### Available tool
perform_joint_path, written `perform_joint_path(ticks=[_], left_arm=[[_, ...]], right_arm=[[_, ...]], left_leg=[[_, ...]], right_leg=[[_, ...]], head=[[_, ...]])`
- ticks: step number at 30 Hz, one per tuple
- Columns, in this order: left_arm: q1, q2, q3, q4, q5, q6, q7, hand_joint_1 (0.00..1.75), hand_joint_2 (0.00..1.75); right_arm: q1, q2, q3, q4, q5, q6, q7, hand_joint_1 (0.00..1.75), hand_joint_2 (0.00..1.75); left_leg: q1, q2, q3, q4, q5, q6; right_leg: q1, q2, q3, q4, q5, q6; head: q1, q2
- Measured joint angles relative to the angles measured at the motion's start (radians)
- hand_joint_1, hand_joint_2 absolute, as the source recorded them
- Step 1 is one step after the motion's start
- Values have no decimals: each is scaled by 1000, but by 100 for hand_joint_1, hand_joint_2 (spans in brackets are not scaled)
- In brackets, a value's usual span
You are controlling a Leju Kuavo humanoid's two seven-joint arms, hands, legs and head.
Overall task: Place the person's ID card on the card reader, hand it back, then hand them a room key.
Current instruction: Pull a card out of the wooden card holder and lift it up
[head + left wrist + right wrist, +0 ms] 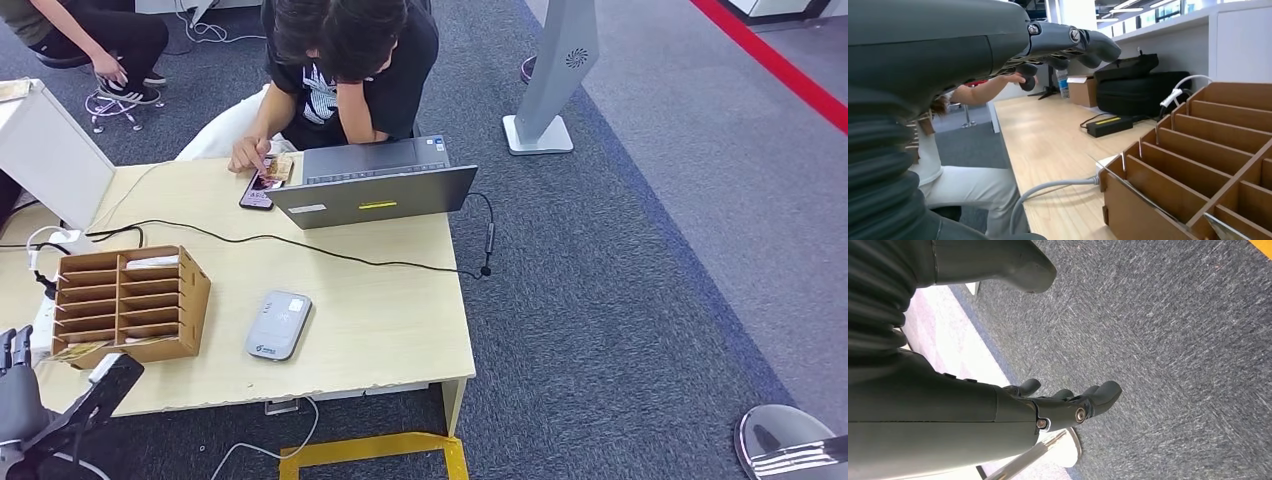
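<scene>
Card reader [279,324] on wooden desk [380,320], grey carpet [620,300] around.

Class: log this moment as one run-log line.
left hand: open, near organizer | right hand: open, over carpet | card reader: bare

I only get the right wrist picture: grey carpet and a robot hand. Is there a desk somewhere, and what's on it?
Observer: Yes, the head view shows a wooden table with a grey card reader lying on it.
Operator: Anyone waiting there?
Observer: A person sits at the far side, touching a phone beside a laptop.
Operator: And the other hand?
Observer: The left hand holds nothing, near a cardboard slot rack.
</scene>
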Motion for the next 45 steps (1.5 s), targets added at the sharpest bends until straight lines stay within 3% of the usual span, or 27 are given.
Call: perform_joint_path(ticks=[23, 45], left_arm=[[-191, -77, -79, 212, -10, 62, -71, 0, 175], [-197, -92, -134, 236, 35, 37, -69, 0, 175]], right_arm=[[-28, 0, 0, -1, 24, 22, -12, 0, 175], [-35, -1, 1, -3, 25, 34, -16, 0, 175]], left_leg=[[0, 0, 0, 0, 0, 0], [0, 0, 0, 0, 0, 0]], right_leg=[[0, 0, 0, 0, 1, 0], [0, 1, -1, 0, 0, 0]], head=[[0, 0], [0, 0]])
